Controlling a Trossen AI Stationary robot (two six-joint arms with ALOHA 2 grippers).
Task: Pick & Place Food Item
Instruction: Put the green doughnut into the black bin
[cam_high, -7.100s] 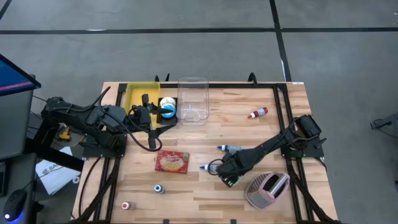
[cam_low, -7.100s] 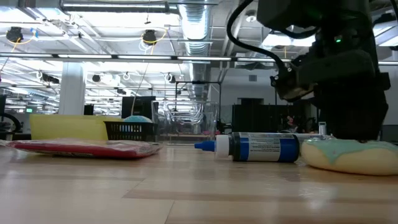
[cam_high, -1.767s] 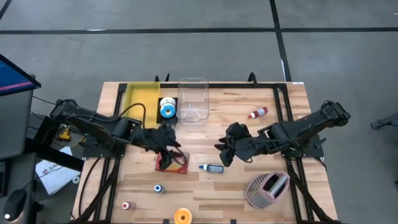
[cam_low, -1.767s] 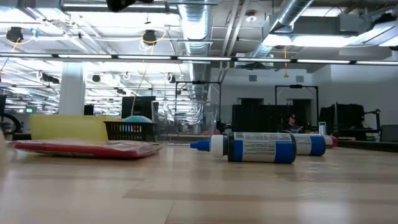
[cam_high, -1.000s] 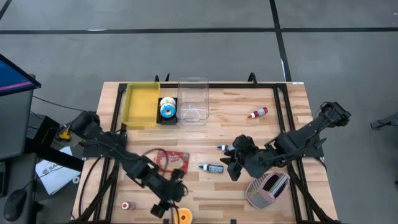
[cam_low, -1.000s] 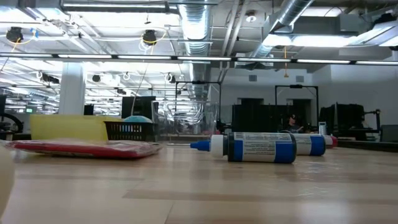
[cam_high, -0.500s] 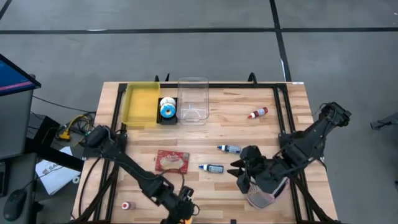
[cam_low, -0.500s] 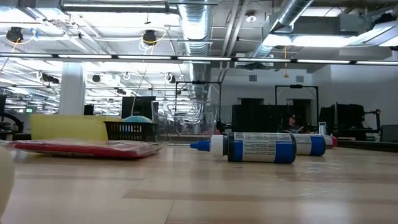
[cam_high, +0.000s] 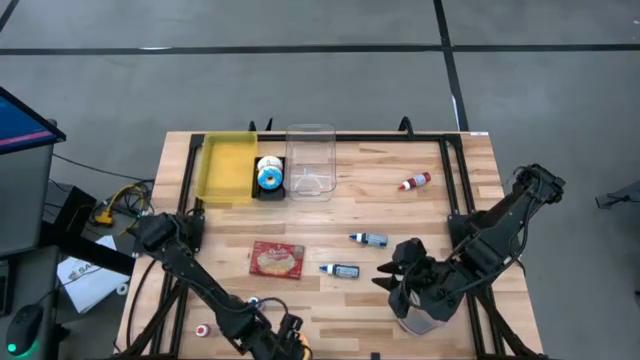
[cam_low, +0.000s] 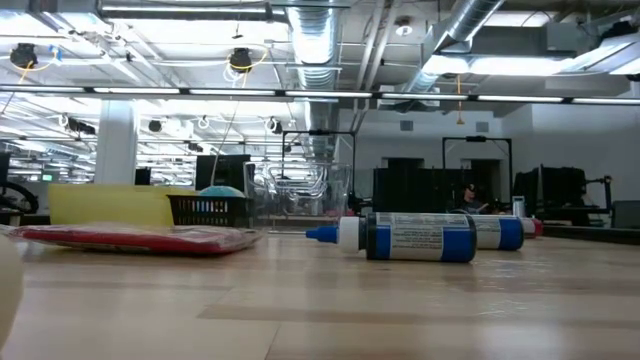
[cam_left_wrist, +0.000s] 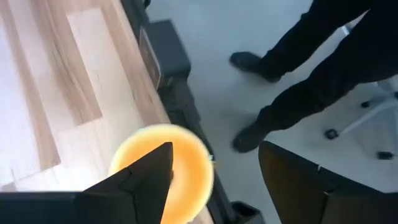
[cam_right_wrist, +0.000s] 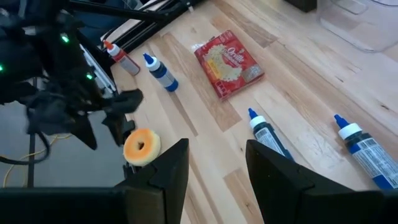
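On your far left in the high view sits the yellow bin (cam_high: 227, 168) at the table's (cam_high: 370, 205) back edge, with a black basket holding a blue-and-white item (cam_high: 268, 176) just beside it and a clear container (cam_high: 311, 174) next along. Your left arm stretches from its base down to the table's near edge, and there the left gripper (cam_left_wrist: 214, 171) hangs over the orange doughnut (cam_left_wrist: 163, 171), its fingers (cam_left_wrist: 142, 180) part open, the left one over it and the gap beside it, and not yet closed on it; the doughnut lies right at the table's lip, and the right wrist view shows it (cam_right_wrist: 142, 146) directly below that gripper. Beyond the edge, your left wrist view catches a person's dark trouser legs and shoes (cam_left_wrist: 298, 68) on the floor. Nearby lie a small red-capped bottle (cam_high: 202, 330) and a small blue-capped bottle (cam_high: 256, 301). Moving right, the red snack packet (cam_high: 277, 259) lies flat mid-table, then two blue-capped bottles (cam_high: 343, 270), one nearer the back (cam_high: 370, 239). A red bottle (cam_high: 414, 182) lies farther back. At the right, your right gripper (cam_right_wrist: 214, 165) hovers above the toaster (cam_high: 420, 322), fingers partly apart and empty.
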